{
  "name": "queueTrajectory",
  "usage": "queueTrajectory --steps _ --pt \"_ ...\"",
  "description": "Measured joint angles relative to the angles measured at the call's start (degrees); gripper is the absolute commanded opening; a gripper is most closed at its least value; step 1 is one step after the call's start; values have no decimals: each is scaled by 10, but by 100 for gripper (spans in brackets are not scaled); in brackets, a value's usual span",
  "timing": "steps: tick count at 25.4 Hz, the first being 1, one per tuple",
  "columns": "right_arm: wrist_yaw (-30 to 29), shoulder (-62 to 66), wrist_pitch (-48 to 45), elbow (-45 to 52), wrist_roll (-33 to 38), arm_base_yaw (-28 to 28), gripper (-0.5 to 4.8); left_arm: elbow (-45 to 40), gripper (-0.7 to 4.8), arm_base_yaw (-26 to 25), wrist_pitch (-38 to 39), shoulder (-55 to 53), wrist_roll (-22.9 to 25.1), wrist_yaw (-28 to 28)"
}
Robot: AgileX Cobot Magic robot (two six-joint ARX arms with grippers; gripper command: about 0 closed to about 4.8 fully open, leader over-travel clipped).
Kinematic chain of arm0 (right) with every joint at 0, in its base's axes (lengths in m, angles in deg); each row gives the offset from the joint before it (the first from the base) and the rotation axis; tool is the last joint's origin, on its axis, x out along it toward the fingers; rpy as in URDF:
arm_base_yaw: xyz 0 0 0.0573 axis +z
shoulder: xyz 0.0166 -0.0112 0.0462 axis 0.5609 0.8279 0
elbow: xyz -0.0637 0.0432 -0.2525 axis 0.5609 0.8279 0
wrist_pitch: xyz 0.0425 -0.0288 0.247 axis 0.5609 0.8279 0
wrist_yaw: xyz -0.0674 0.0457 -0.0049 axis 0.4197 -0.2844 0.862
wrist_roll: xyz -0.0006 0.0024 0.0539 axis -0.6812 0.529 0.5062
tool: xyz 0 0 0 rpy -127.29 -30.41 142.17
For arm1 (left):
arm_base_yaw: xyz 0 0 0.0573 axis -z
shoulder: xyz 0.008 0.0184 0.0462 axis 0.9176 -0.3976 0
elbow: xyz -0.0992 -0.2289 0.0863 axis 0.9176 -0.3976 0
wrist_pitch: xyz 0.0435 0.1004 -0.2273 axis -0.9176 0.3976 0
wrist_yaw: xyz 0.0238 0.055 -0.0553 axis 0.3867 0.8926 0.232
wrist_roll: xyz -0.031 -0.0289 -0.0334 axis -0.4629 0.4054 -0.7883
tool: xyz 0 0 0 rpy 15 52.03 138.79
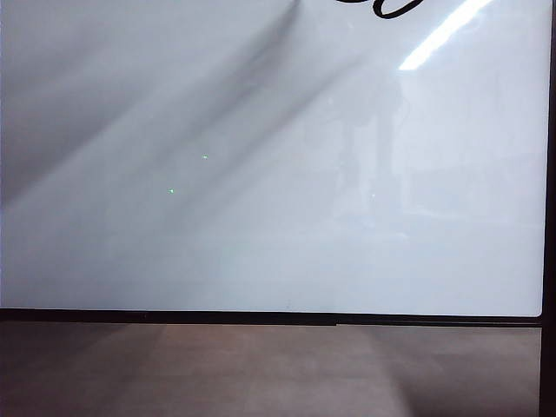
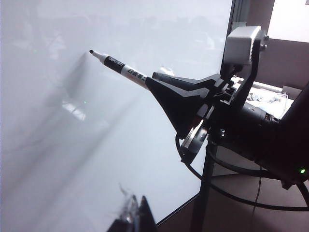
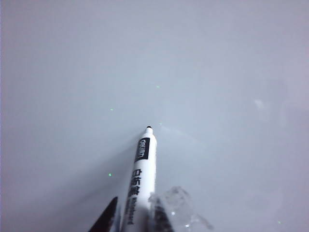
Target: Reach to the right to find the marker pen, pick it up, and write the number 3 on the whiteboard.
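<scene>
Marker pen sits pinched between the right gripper's jaws, gripped on the rear of the barrel so most of the white body and the dark tip stick out front, clear for writing. Tip is close to the whiteboard; contact can't be confirmed, and no ink shows near it in either wrist view. My read: approach for the first stroke of the 3. Right arm reaches in from the board's right side, wrist angled so the pen points obliquely at the surface. Left gripper is parked low near the board; only its fingertips show, can't tell whether they're spread. Exterior view shows bare board, a black cable loop at the top edge, no arms.
</scene>
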Motion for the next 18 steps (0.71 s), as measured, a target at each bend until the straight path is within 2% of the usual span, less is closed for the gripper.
queueTrajectory --steps 18 --pt "-6 1 4 0 2 -7 43 0 -6 0 0 0 0 0"
